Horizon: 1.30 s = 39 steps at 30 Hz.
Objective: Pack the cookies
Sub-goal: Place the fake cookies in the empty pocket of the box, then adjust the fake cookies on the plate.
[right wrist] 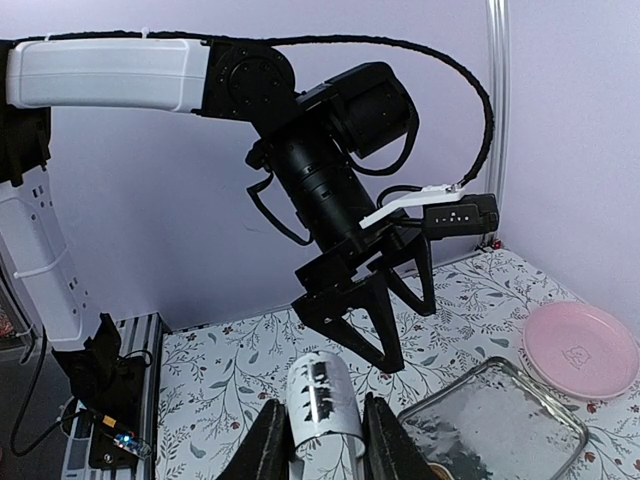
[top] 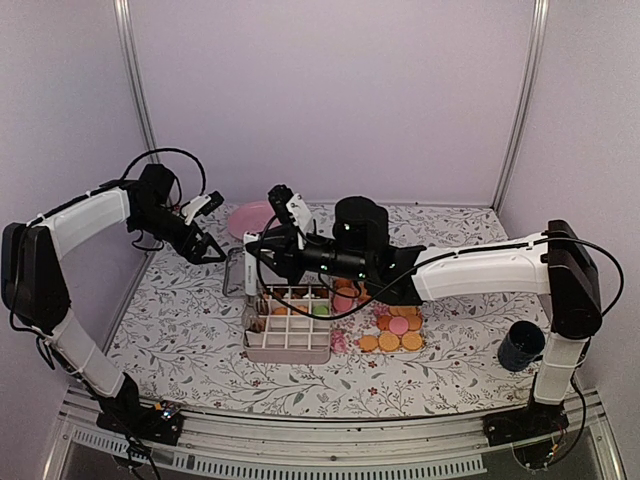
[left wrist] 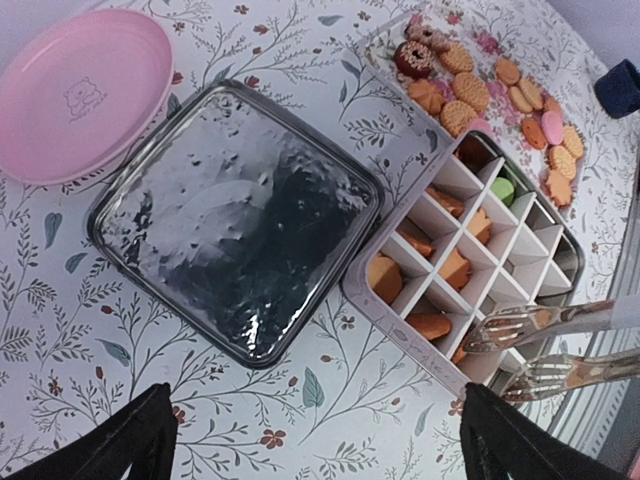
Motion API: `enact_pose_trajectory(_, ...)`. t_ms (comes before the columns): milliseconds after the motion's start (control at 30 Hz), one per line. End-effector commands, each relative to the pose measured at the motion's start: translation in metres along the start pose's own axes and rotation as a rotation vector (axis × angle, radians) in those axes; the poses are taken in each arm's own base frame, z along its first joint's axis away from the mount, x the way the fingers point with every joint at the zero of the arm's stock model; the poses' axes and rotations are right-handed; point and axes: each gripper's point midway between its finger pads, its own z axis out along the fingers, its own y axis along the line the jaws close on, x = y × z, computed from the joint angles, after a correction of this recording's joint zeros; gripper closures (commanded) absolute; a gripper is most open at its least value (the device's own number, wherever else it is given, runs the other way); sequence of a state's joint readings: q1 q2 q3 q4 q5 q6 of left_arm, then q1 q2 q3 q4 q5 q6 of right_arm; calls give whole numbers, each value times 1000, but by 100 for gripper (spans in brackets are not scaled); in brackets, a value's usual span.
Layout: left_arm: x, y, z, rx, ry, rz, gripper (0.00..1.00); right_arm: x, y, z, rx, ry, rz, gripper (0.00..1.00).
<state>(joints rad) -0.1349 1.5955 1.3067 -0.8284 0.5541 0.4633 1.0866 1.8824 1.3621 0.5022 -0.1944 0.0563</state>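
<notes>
My left claw (left wrist: 315,455) hangs wide open above the bench (top: 180,330), gripping nothing, up and to the left of the work. My right claw (right wrist: 325,440) is closed on the white handle of the tongs (left wrist: 530,322), and that arm reaches across to the left over the box (top: 288,352). From my left wrist I see the tongs' two slotted metal tips, apart from each other, above a corner of the box. Whether they touch it I cannot tell.

The cookies (top: 395,330) are in two lots. Loose ones lie flat on the bench just to the right of the box. They are mostly orange, with some pink ones among them and a dark brown one at one end. Others sit in the box's compartments: several orange ones and a green cookie (left wrist: 503,188).

A metal lid (left wrist: 235,220) lies flat just beside the box, between it and the pink plate (left wrist: 80,95).
</notes>
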Motion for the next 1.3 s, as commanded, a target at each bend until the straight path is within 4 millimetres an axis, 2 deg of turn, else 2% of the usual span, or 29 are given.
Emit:
enact_pose_trajectory(0, -2, -1, -3, 9, -16, 1, 1, -29, 5, 0, -11, -86, -26, 74)
enact_pose_trajectory(200, -2, -2, -3, 14, -17, -2, 1, -41, 4, -5, 11, -109, -44, 76)
enact_pose_trajectory(300, -1, -1, -3, 11, -15, -4, 1, -59, -1, -14, 43, -142, -65, 76)
enact_pose_trajectory(433, -3, -1, -4, 9, -18, 0, 1, -81, -16, -38, 104, -177, -88, 76)
enact_pose_trajectory(567, -4, -2, -4, 15, -23, -2, 1, -84, -39, -69, 185, -176, -106, 76)
enact_pose_trajectory(767, -4, -3, -3, 22, -23, -4, 1, -67, -72, -129, 335, -130, -91, 76)
enact_pose_trajectory(967, -7, -3, -3, 27, -26, -3, 1, -50, -94, -188, 479, -86, -83, 75)
enact_pose_trajectory(1100, -8, -4, -2, 33, -25, -5, 1, -36, -101, -207, 528, -43, -82, 75)
enact_pose_trajectory(1267, -8, -5, -1, 42, -23, -12, 1, -15, -109, -215, 567, 26, -82, 75)
